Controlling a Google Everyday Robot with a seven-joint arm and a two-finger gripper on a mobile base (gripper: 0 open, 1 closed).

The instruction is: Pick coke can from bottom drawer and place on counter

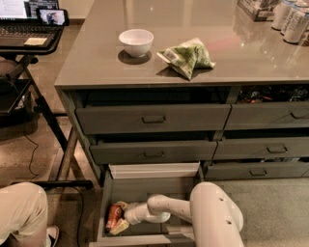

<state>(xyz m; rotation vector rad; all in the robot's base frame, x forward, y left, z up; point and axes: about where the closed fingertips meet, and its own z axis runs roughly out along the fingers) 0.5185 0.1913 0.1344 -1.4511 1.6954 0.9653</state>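
Note:
The bottom drawer (154, 171) is pulled open at the lower left of the cabinet. The red coke can (114, 216) lies on its side at the left end of the drawer floor. My white arm reaches down into the drawer from the right, and my gripper (121, 218) is right at the can, touching or nearly touching it. The grey-brown counter (193, 19) spreads above the drawers.
A white bowl (136, 41) and a green chip bag (187, 57) sit on the counter near its front edge. Tall white cans (289, 14) stand at the back right. A laptop stand (29, 34) is at the left. A person's knee (21, 212) is at bottom left.

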